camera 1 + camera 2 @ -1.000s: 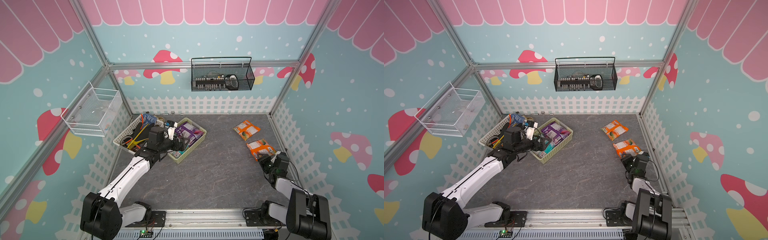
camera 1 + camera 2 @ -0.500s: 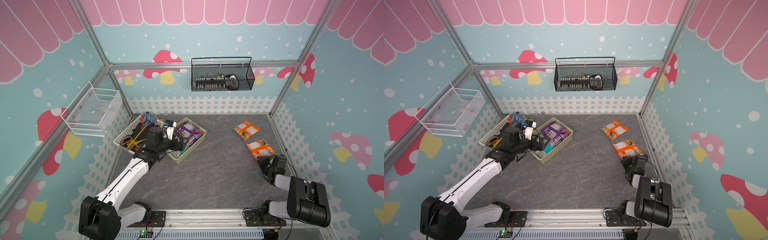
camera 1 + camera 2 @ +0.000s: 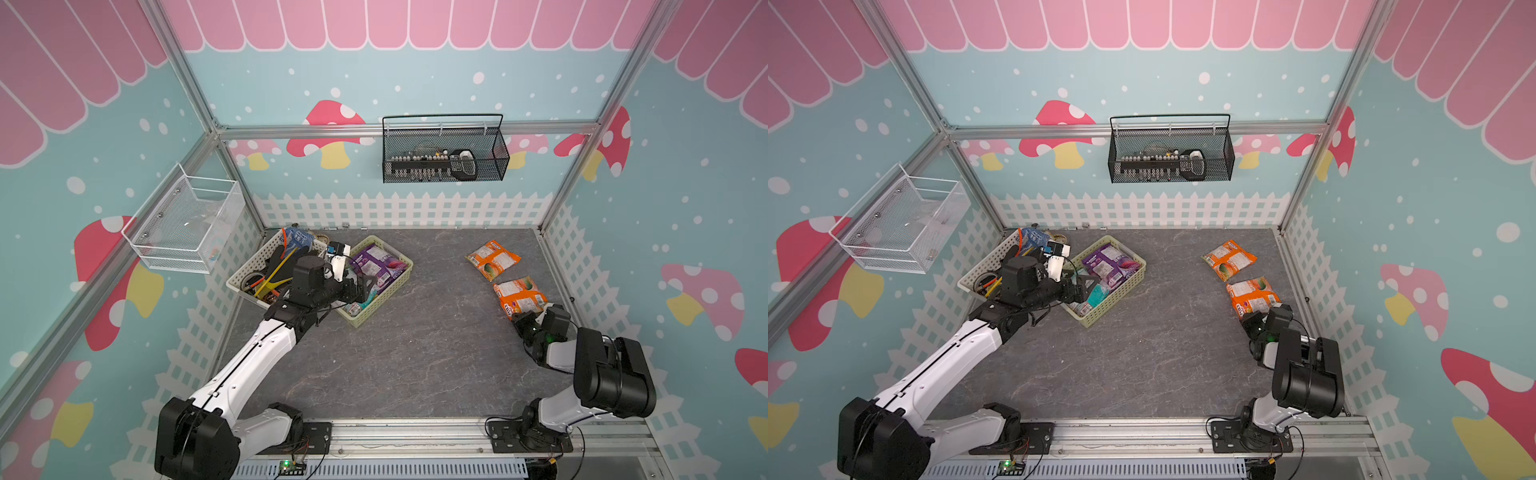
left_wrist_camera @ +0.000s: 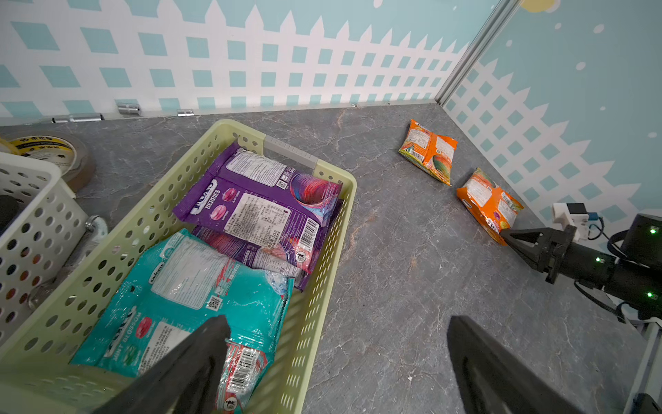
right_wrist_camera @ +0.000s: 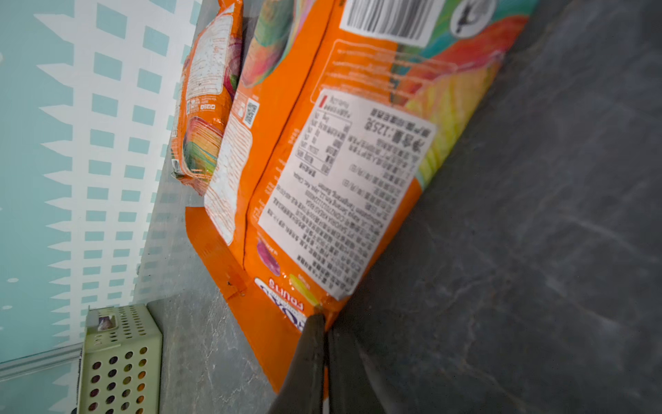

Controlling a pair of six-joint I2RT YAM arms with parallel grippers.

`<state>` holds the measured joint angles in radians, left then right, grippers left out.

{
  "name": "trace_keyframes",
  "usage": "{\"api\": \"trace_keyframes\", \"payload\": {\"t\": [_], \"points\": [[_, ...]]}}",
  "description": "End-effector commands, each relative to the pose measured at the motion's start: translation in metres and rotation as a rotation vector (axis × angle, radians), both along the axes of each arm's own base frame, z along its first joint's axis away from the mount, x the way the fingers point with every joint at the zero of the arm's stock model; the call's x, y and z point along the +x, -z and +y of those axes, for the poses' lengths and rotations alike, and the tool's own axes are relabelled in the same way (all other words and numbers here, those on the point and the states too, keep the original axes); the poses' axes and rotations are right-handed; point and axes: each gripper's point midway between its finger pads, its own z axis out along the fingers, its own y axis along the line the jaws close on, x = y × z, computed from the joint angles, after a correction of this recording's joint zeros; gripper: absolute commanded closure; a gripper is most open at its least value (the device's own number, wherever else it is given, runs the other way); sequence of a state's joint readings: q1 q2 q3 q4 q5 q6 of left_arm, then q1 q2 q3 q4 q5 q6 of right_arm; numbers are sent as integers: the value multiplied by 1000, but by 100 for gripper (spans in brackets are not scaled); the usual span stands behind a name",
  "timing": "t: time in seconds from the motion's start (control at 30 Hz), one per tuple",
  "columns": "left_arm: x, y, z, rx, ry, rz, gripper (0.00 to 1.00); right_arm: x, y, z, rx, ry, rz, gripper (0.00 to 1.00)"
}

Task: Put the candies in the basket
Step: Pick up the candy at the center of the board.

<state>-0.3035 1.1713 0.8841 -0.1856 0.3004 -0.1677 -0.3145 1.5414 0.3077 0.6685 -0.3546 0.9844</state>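
The basket point(image 3: 384, 297) point(image 3: 1117, 297) point(image 4: 315, 304) stands at the floor's left and holds two purple candies point(image 3: 380, 266) point(image 4: 258, 200) and a teal one point(image 4: 200, 283) point(image 3: 1098, 293). My left gripper point(image 3: 368, 289) point(image 3: 1088, 286) point(image 4: 336, 322) hovers open over the basket's near end, holding nothing. Two orange candies lie by the right wall, a far one point(image 3: 492, 259) point(image 3: 1229, 261) point(image 4: 428, 152) point(image 5: 206, 107) and a near one point(image 3: 519, 296) point(image 3: 1253, 296) point(image 4: 489, 202) point(image 5: 340, 143). My right gripper point(image 3: 517, 318) point(image 3: 1246, 318) point(image 4: 503, 233) point(image 5: 326, 319) is low on the floor, shut on the near orange bag's bottom seam.
A white perforated basket point(image 3: 266, 266) of tools sits left of the candy basket, with a tape roll point(image 4: 53, 150) behind it. A black wire basket point(image 3: 444, 153) hangs on the back wall and a white mesh bin point(image 3: 187, 224) on the left wall. The right wall runs close beside the orange bags.
My right gripper was part open one second ago and has shut on the near orange bag's edge. The right arm has swung lower. The left arm has hardly moved.
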Motion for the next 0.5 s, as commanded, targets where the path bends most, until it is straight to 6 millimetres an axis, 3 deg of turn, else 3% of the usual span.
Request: {"api": "trace_keyframes", "payload": {"t": [0.0,0.13,0.27,0.47], "points": [[2,-1,6,24,-28,-25,1,2,-12,4,-38,-47,-55,100],[8,1,16,35,-104,-19,1,4,-33,8,-87,-100,-99,100],[7,0,14,44,-84,-52,1,2,-55,18,-115,-158,-139,100],[-11,-12,-24,89,57,-202,16,-2,-83,60,-91,-260,-189,100]]}}
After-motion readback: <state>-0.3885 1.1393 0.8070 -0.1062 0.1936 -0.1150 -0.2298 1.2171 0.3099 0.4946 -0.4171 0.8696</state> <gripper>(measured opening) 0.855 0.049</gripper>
